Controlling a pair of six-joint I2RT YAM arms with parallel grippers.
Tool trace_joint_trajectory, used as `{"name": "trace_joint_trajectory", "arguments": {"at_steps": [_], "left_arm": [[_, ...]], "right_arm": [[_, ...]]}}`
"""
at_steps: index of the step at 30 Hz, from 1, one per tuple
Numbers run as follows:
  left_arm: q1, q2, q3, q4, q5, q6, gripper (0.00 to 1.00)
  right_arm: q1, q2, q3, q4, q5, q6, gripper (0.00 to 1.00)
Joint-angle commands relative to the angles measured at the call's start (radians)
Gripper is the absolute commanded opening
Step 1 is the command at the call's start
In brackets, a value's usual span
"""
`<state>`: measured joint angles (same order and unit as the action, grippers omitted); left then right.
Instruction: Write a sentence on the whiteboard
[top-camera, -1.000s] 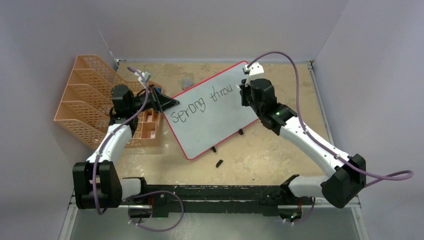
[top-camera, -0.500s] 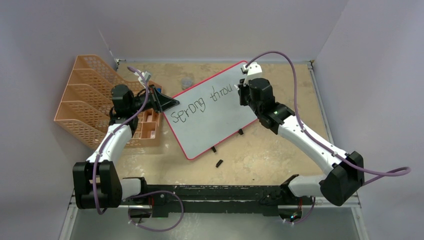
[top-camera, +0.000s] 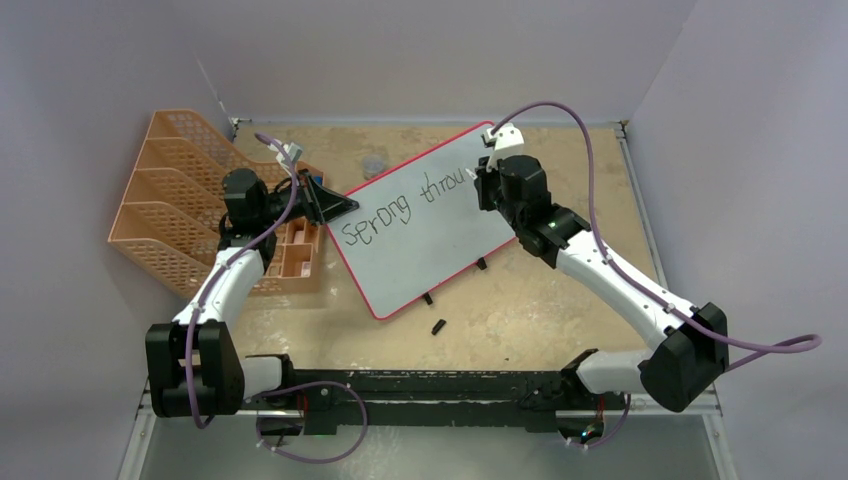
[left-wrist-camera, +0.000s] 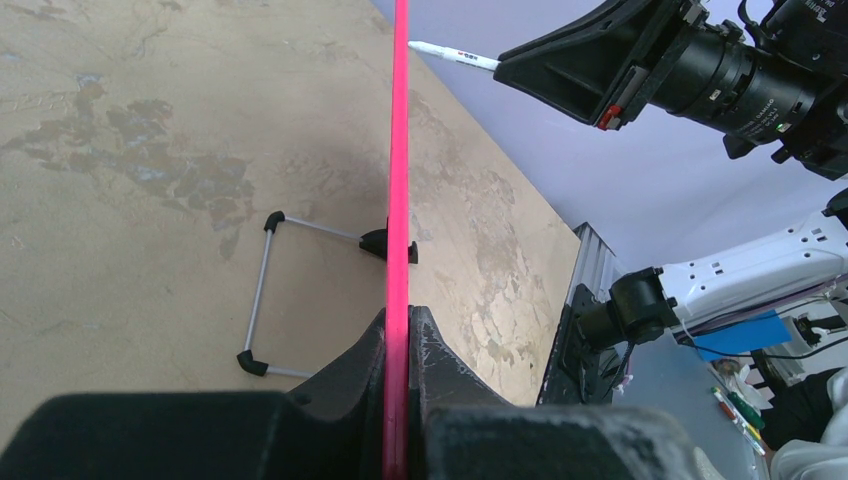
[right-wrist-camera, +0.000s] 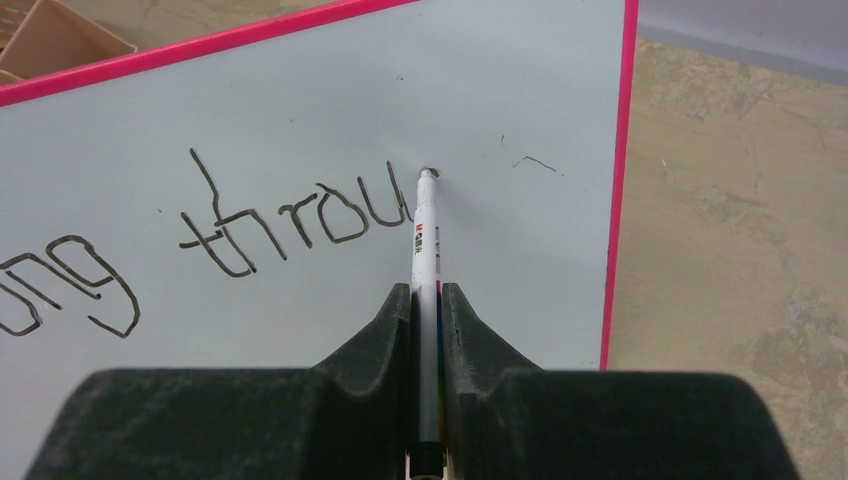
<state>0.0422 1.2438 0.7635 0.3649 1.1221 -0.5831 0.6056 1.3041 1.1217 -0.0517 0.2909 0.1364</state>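
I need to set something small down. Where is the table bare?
Bare table lies between the whiteboard's near edge and the black rail, apart from one small black piece, and in the far right corner. The orange rack and left arm crowd the left.

The whiteboard sits right of the file rack.
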Motion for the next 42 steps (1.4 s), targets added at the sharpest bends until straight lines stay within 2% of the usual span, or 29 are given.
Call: {"name": "trace_joint_trajectory", "arguments": {"at_steps": [1, 19, 42], "left_arm": [[-0.025, 0.012, 0.017, -0.021, 0.063, 0.039, 0.0], [-0.025, 0.013, 0.017, -0.02, 0.062, 0.038, 0.0], [-0.027, 0.01, 0.017, -0.021, 0.064, 0.039, 0.0]], "right_arm": [[-0.001, -0.018, 0.039, 0.037, -0.053, -0.011, 0.0], [-0.001, -0.036, 0.001, -0.038, -0.046, -0.003, 0.0], [-0.001, -0.02, -0.003, -0.023, 0.057, -0.006, 0.0]]}}
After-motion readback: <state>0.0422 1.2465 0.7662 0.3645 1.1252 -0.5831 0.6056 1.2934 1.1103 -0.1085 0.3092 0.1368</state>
